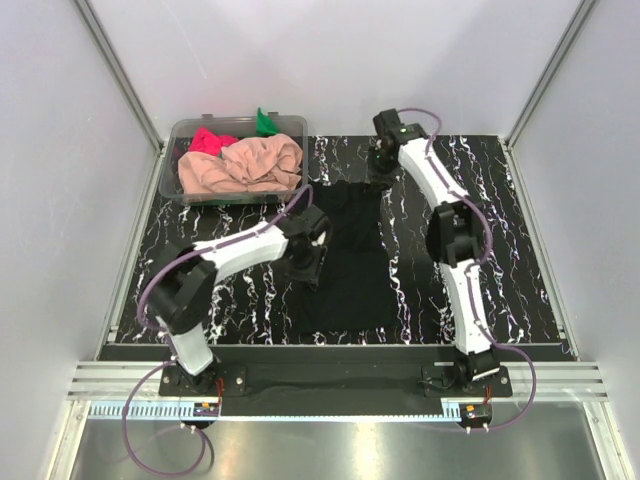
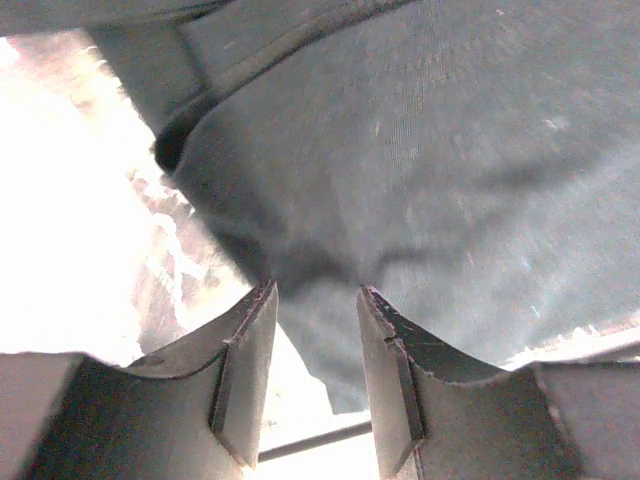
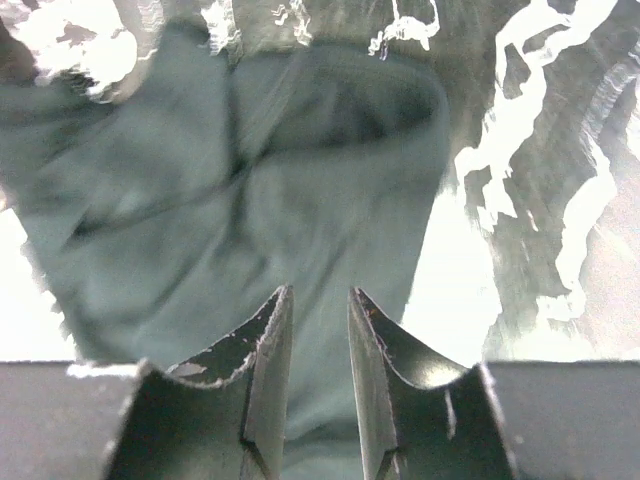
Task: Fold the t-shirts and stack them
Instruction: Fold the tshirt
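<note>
- Black shirt (image 1: 345,265) lies spread on the table (image 1: 500,250), mid-field between the two arms, looking fairly flat.
- Left gripper (image 2: 316,289) hovers at the shirt's left edge. Its jaws are moderately apart and nothing is pinched between them.
- Right gripper (image 3: 320,291) is at the far right corner of the shirt. Its gap is narrow, with cloth showing under it but not clamped.
- Peach shirt (image 1: 245,165), red shirt (image 1: 208,140) and green shirt (image 1: 265,122) sit bunched in the tub (image 1: 172,165), far left.
- Handling call: this cloth is light, limp and not fragile. It will sag from any pinch point and drag along the table.
- Best holds are probably the hemmed edges and corners, one per arm and well apart, so the fold stays straight.
- A pinch in the middle would likely just bunch it.
</note>
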{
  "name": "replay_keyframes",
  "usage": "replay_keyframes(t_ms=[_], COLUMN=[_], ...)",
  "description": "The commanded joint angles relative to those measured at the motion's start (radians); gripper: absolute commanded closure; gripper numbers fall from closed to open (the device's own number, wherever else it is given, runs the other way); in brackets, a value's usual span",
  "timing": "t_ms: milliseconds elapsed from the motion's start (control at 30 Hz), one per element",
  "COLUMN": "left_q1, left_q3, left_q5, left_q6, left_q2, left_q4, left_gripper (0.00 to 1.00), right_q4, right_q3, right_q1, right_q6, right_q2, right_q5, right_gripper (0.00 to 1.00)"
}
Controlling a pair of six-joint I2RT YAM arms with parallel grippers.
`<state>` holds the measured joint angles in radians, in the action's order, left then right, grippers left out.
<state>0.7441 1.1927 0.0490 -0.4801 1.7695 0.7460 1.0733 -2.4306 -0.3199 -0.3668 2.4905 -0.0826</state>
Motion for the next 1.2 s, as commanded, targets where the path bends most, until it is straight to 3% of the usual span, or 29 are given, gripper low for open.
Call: replay_keyframes(t_ms=[0,100,133,233,333,500,800,1167], left_q1=[-0.034,-0.032,-0.032,-0.029,-0.02,-0.011,-0.011,-0.011], left_q3=[-0.036,-0.126,-0.184,-0.272,-0.329,-0.352,-0.541,-0.578], left_q5=[0.089,0.101,0.112,0.15,0.178,0.203,0.262,0.304], left_q6=[-0.029,-0.089,-0.104,-0.173,-0.215,-0.239,-0.387,-0.381], left_q2=[-0.189,-0.318,-0.406,-0.533,-0.639,-0.682,-0.802,-0.682], left_q4=[0.047,0.035,0.033,0.013,0.009,0.009,-0.126,-0.264], left_gripper=[0.56,0.48,0.48,0.46,0.46,0.43,0.39,0.4], right_q4=[0.028,-0.021,-0.08,-0.174,-0.15,-0.102,-0.073,-0.118], right_q3=[0.141,0.529,0.761,1.134,1.315,1.417,1.541,1.68], right_q1=[0.007,0.004,0.002,0.002,-0.002,-0.007,-0.007,-0.007], right_q6=[0.025,-0.009,-0.062,-0.156,-0.21,-0.265,-0.342,-0.354], right_q2=[-0.368,-0.594,-0.766,-1.098,-1.326,-1.514,-1.621,-1.627], right_q5=[-0.011,-0.051,-0.052,-0.126,-0.151,-0.203,-0.29,-0.339], right_gripper=[0.64,0.64,0.63,0.62,0.62,0.61,0.61,0.6])
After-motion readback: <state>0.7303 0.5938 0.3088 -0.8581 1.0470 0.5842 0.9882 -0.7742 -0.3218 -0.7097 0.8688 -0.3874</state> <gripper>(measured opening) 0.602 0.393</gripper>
